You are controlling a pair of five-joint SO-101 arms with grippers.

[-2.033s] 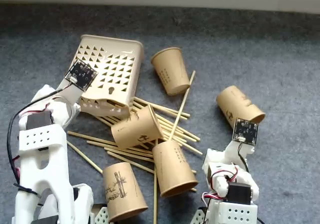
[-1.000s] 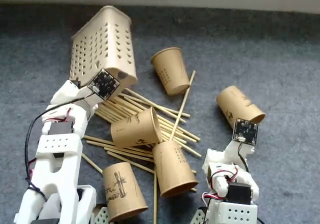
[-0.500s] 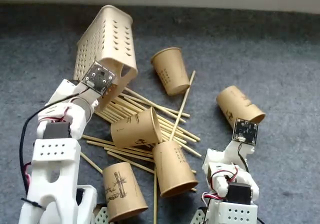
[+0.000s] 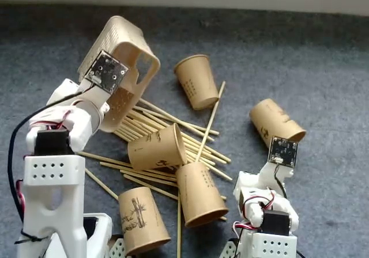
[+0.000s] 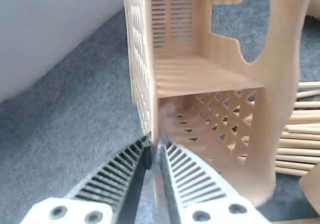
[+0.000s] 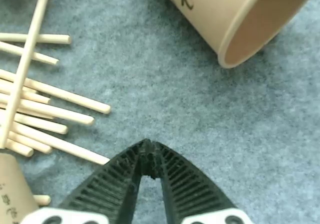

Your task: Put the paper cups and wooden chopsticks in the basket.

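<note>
Five paper cups lie on the grey worktop (image 4: 323, 68) in the high view: the far cup (image 4: 196, 80), the right cup (image 4: 277, 121), the centre cup (image 4: 157, 148), the near cup (image 4: 200, 193) and the near-left cup (image 4: 141, 219). The wooden chopsticks (image 4: 173, 128) lie in a loose pile on the worktop, under and around the centre cup and the near cup. One stick runs up beside the far cup. The basket (image 4: 124, 50) is at the far left, tilted, with its lower edge just beside the pile. The wrist of the left arm (image 4: 52, 154) sits against the basket wall. The right arm (image 4: 265, 212) stands at the near right, near the right cup but apart from it.

In the left wrist view, the left claw (image 5: 152, 151) is clenched on the rim of one perforated basket wall, with one jaw inside and one outside. The basket's slotted floor and the handle cut-out in the adjoining wall are visible. Chopstick shafts lie past the basket.

In the right wrist view, the right claw (image 6: 147, 159) is clenched with nothing between its jaws, over the worktop. The right cup lies on its side ahead, its mouth turned toward the claw, well apart. Chopstick ends lie to one side, not touching the claw.
</note>
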